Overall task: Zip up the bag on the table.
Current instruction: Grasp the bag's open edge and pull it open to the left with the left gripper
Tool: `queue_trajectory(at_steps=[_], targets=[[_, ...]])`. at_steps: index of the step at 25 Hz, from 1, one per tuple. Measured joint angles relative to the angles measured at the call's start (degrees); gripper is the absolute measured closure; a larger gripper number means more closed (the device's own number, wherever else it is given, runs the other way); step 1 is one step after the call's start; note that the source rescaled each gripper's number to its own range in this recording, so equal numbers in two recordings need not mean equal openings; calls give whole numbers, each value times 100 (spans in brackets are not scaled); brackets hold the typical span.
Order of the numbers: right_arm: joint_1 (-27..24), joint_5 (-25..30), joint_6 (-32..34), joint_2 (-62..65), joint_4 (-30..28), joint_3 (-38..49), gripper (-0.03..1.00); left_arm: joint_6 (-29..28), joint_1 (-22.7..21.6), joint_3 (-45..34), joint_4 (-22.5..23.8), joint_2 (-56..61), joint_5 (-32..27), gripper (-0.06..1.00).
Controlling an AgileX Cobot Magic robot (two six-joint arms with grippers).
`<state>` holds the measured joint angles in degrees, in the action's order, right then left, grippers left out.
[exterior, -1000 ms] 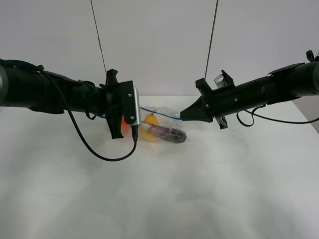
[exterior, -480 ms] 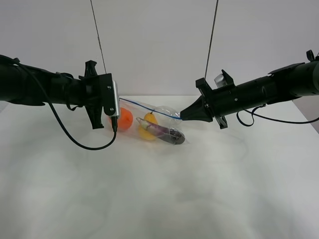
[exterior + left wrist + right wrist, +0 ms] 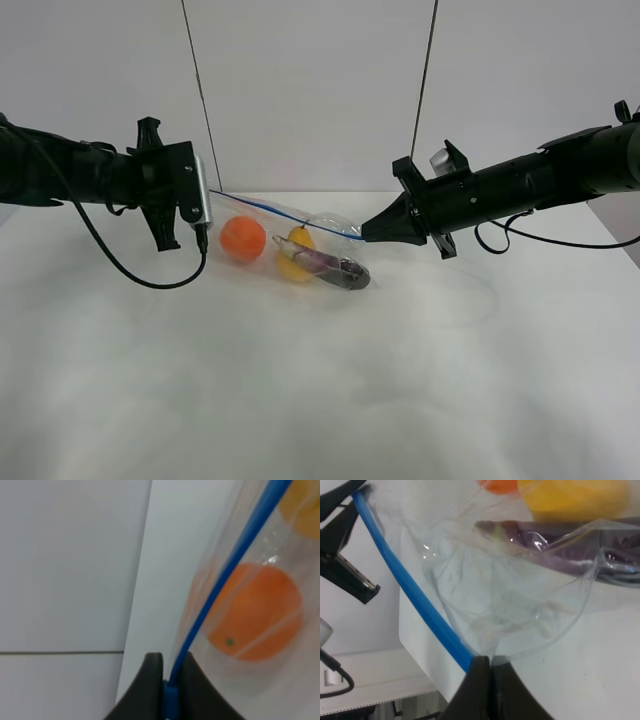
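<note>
The bag [image 3: 300, 245] lies on the white table [image 3: 300, 400] at the back middle, with an orange ball [image 3: 243, 238], a yellow piece [image 3: 295, 262] and a dark purple one [image 3: 340, 270] inside. Its blue zipper strip [image 3: 290, 214] is stretched taut between my two grippers. My left gripper [image 3: 211, 194] is shut on the strip's left end. In the left wrist view its tips [image 3: 167, 677] pinch the strip [image 3: 225, 575] at a blue slider. My right gripper [image 3: 365, 234] is shut on the right end. In the right wrist view its tips [image 3: 487, 664] clamp the strip [image 3: 415, 600].
Two thin cables [image 3: 200, 100] [image 3: 427, 80] hang down behind the bag. The left arm's black cable [image 3: 140, 280] hangs in a loop above the table. The table's right edge [image 3: 622, 232] runs under the right arm. A white wall stands behind.
My left gripper has slid left along the blue strip, from near the bag's middle to its left end. The strip now runs taut and the orange ball is uncovered. The right arm has not moved.
</note>
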<state>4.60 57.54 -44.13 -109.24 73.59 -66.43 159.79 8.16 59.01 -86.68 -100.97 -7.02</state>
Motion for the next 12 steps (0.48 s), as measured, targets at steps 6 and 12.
queue_trajectory(at_steps=[6,12], targets=[[0,2,0,0,-19,0,97,12,-188,0,0,0,6,94],[0,2,0,0,-79,0,97,12,-215,0,0,0,6,94]])
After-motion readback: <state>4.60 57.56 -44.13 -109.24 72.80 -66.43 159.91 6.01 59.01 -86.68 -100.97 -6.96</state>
